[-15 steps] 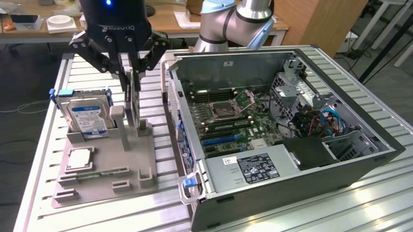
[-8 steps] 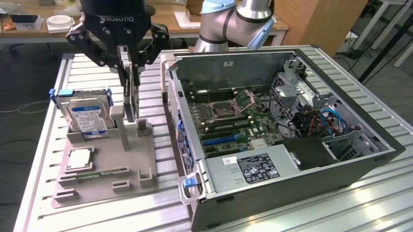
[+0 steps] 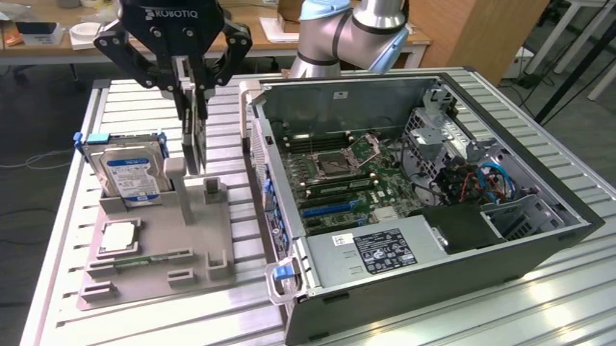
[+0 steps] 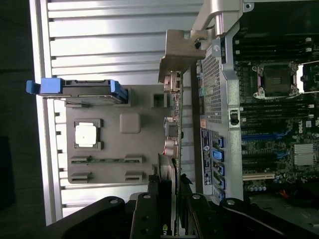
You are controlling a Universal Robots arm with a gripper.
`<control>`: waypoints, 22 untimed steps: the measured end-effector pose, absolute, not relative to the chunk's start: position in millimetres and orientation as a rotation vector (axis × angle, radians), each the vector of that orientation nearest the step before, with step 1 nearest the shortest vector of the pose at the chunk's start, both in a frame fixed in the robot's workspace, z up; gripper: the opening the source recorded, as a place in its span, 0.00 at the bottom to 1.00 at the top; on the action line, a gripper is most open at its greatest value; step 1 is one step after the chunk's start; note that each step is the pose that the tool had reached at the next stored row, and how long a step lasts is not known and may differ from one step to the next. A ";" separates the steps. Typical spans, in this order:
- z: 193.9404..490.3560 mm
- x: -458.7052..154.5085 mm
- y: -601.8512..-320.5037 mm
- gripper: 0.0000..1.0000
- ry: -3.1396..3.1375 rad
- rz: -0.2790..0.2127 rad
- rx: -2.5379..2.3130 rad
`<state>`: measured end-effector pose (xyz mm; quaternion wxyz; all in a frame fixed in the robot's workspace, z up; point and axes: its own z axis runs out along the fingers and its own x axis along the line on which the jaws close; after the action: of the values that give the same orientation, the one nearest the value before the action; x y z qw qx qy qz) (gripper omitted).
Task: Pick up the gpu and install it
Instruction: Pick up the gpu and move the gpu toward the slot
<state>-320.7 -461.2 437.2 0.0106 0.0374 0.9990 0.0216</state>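
The gpu [image 3: 195, 140] is a thin dark card held upright and edge-on, its lower end just over the grey holder [image 3: 207, 249]. My gripper [image 3: 192, 90] is shut on the card's upper part, one finger on each face. In the wrist view the gpu [image 4: 175, 124] runs away from my fingers [image 4: 149, 199] as a narrow strip ending in its silver bracket. There it lies between the holder [image 4: 129, 149] and the wall of the open computer case [image 4: 219, 74]. The case [image 3: 539, 238] lies on its side toward the exterior view's right, with the motherboard [image 3: 347, 173] exposed.
The holder also carries a silver blue-labelled hard drive [image 3: 130, 169] standing upright, a square processor chip [image 3: 117, 236] and a narrow green memory stick [image 3: 144, 259]. A power supply [image 3: 385, 249] fills the case's near end. Everything sits on a ribbed metal table [image 3: 58, 216].
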 end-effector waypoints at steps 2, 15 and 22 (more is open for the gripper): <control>437.7 -320.7 -461.2 0.26 3.117 0.068 0.117; 437.8 -320.0 -461.2 0.26 3.118 0.067 0.117; 437.7 -313.6 -461.2 0.26 3.117 0.068 0.117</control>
<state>-313.6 -461.2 437.7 0.0106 0.0374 0.9990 0.0217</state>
